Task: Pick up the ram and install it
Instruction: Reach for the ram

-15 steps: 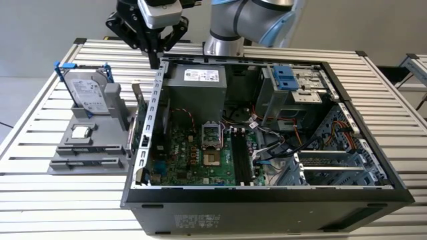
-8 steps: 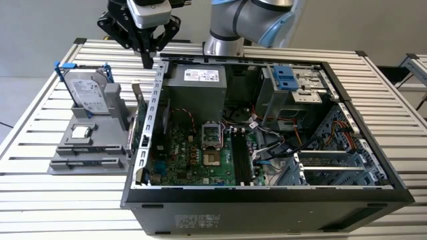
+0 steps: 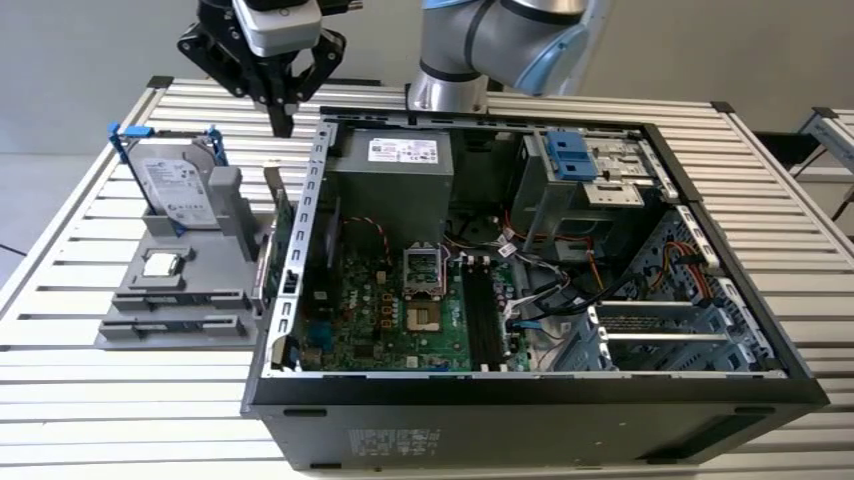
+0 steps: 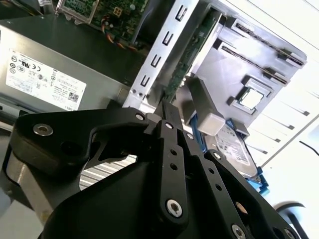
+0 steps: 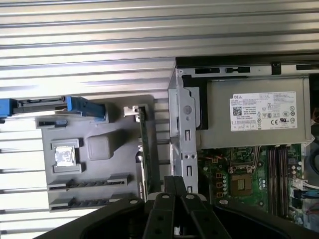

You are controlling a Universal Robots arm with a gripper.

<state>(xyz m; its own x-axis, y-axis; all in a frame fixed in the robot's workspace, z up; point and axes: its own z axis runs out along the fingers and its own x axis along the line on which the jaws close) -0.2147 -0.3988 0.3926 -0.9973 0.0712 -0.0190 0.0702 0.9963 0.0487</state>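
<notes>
Exterior view puts the end effector point(image 3: 280, 122) high over the far edge of the slatted surface point(image 3: 120, 400), toward that view's left. Its two black fingers are drawn together into a single point with nothing between them. The ram point(image 3: 282, 240) is not yet held. It stands on its long edge in a grey holder point(image 3: 174, 325), lower down and closer to the surface's near edge than the fingertips, just beside the outer side wall of the open computer case point(image 3: 534, 410) but apart from it. Its long axis runs from left to right, across the direction of that case wall. In the first wrist view the end effector point(image 5: 174, 181) sits almost in line with the ram point(image 5: 143, 149), and the stick stretches lengthwise away from the closed tips. The fingers lie side by side along its length, so the gripper must turn to grip its faces. In the second wrist view the tips point(image 4: 166, 107) hang above one end of the green card point(image 4: 192, 50), clear of it. The hard drive point(image 3: 180, 185) and the processor point(image 3: 163, 263) share the holder on the side away from the case.
</notes>
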